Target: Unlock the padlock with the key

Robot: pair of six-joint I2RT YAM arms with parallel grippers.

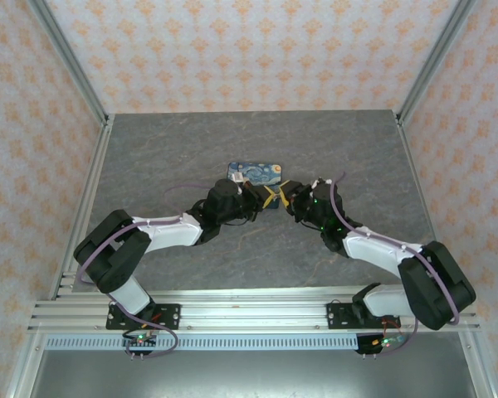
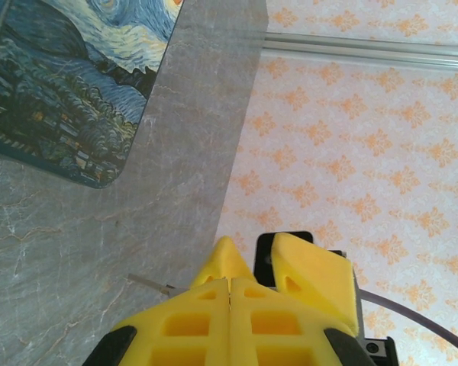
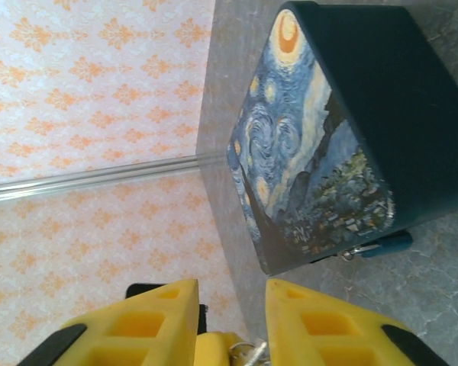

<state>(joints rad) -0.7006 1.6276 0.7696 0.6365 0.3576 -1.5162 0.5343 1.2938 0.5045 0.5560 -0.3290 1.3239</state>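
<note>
The teal padlock (image 3: 391,245) hangs by its small metal shackle at the lower corner of the Starry Night box (image 3: 313,145), resting against the box's side. My left gripper (image 2: 229,284) is shut, and the thin grey key (image 2: 148,284) sticks out sideways from under its fingers. My right gripper (image 3: 230,309) is open. Low between its fingers I see a yellow fingertip of the left gripper and a bit of metal key ring (image 3: 249,353). In the top view both grippers, left (image 1: 266,199) and right (image 1: 284,199), meet just in front of the box (image 1: 256,172).
A yellow right-gripper finger (image 2: 314,271) stands close beside the left fingers. The grey stone-pattern table (image 1: 174,157) is fenced by orange-patterned walls and aluminium posts (image 1: 75,66). Bare table lies left, right and behind the box.
</note>
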